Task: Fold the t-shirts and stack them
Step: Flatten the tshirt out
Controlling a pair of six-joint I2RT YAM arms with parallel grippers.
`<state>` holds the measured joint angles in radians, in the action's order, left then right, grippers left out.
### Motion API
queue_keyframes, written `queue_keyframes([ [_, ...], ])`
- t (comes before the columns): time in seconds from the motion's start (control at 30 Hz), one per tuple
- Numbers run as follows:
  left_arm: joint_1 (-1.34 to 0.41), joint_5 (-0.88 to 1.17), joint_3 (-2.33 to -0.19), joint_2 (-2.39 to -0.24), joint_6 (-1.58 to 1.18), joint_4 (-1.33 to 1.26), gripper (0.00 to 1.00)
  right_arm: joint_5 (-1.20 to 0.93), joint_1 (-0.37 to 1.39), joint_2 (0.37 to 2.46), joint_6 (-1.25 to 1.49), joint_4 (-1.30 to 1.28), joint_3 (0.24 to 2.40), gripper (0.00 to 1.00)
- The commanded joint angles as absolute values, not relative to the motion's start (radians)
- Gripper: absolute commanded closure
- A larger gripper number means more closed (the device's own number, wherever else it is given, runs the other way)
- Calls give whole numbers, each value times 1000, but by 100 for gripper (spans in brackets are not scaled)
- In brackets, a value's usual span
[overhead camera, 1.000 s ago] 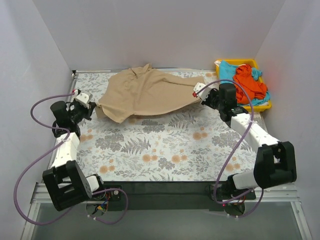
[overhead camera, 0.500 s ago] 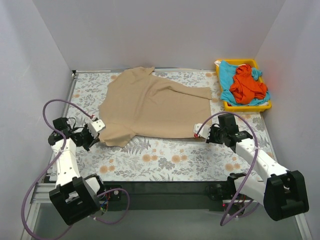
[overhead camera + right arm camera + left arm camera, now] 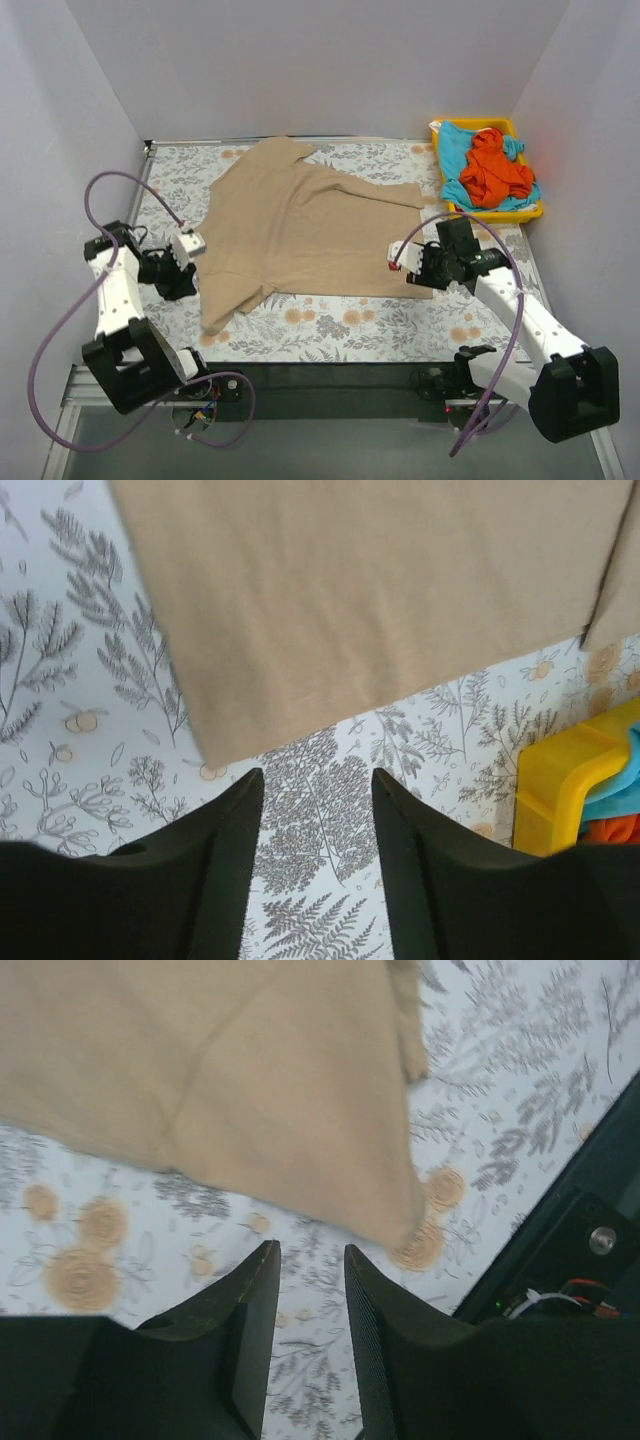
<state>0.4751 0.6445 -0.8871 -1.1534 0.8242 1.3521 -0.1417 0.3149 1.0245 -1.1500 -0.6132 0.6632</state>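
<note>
The tan-beige t-shirt [image 3: 300, 225] lies spread flat on the floral table cover. My left gripper [image 3: 188, 283] is open and empty beside the shirt's left edge. In the left wrist view [image 3: 310, 1250] a shirt corner [image 3: 395, 1210] lies just beyond the fingertips. My right gripper [image 3: 413, 276] is open and empty at the shirt's near right corner. In the right wrist view [image 3: 315, 775] the hem [image 3: 300, 710] lies just ahead of the fingers. The orange-red t-shirt [image 3: 497, 170] lies crumpled on the turquoise-blue t-shirt [image 3: 455, 145] in the tray.
The yellow plastic tray [image 3: 500, 213] stands at the far right corner and also shows in the right wrist view [image 3: 560, 790]. White walls enclose the table on three sides. The dark front rail [image 3: 320, 375] runs along the near edge.
Both grippers drew the tan shirt toward the near side and let go. It now lies flatter and reaches nearer. The left arm has pulled back to the shirt's left side.
</note>
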Motion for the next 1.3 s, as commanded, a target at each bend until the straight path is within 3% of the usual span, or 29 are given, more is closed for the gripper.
queue_keyframes([
  [0.0, 480, 779, -1091, -1296, 652, 1269, 69, -202, 319, 1139, -1013, -672, 831, 56],
  [0.07, 474, 840, -1147, -1356, 690, 1327, 72, -234, 319, 1207, -959, -701, 915, 69],
  [0.17, 348, 825, -1094, -1312, 681, 1312, 74, -270, 321, 1302, -852, -726, 983, 74],
  [0.27, 151, 707, -906, -1145, 632, 1211, 78, -275, 321, 1399, -760, -738, 1035, 75],
  [0.4, -82, 536, -744, -1005, 503, 1088, 71, -291, 321, 1500, -672, -767, 1081, 74],
  [0.67, -342, 339, -723, -1161, 310, 914, 65, -264, 322, 1583, -606, -769, 1121, 72],
  [1.0, -457, 172, -641, -1295, 201, 698, 58, -236, 322, 1594, -612, -769, 1111, 74],
  [1.07, -483, 150, -617, -1310, 190, 666, 60, -235, 322, 1598, -611, -769, 1114, 73],
  [1.13, -497, 150, -606, -1322, 190, 661, 71, -235, 322, 1601, -611, -767, 1115, 74],
  [1.23, -537, 196, -610, -1315, 196, 724, 98, -224, 321, 1611, -615, -767, 1118, 74],
  [1.27, -561, 208, -617, -1309, 201, 744, 100, -216, 322, 1612, -620, -765, 1120, 75],
])
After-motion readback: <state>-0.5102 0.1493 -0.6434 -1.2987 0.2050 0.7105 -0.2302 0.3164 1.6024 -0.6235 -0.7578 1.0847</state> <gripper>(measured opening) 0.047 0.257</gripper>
